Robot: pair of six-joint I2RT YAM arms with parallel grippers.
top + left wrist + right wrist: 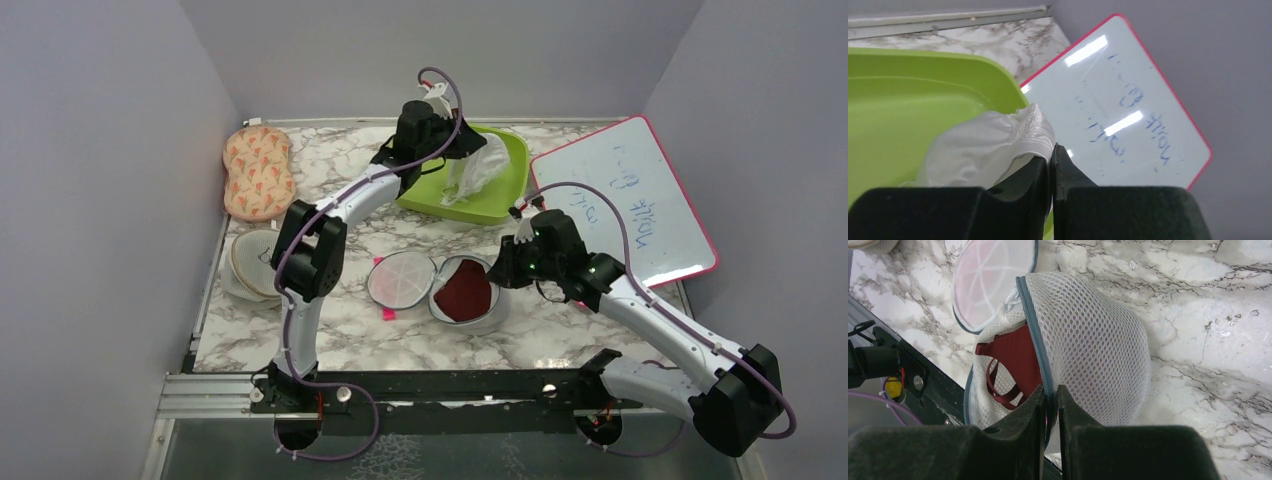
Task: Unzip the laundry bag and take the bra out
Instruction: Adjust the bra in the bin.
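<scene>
Laundry bag (1088, 340) open on marble table (330, 335); grey walls (100, 150) around.

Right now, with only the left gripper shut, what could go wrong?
The left gripper pinches an edge of the white garment by the green tray rim; released, it might drape outside. The right gripper is still part open around the laundry bag's rim; once it shuts, pulling could drag the bag and its red bra.

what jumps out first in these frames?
The open laundry bag at table centre, a dark red bra showing inside, its zip rim between the right gripper's fingers. At the back, the left gripper holds a white lacy garment over the lime-green tray.
</scene>
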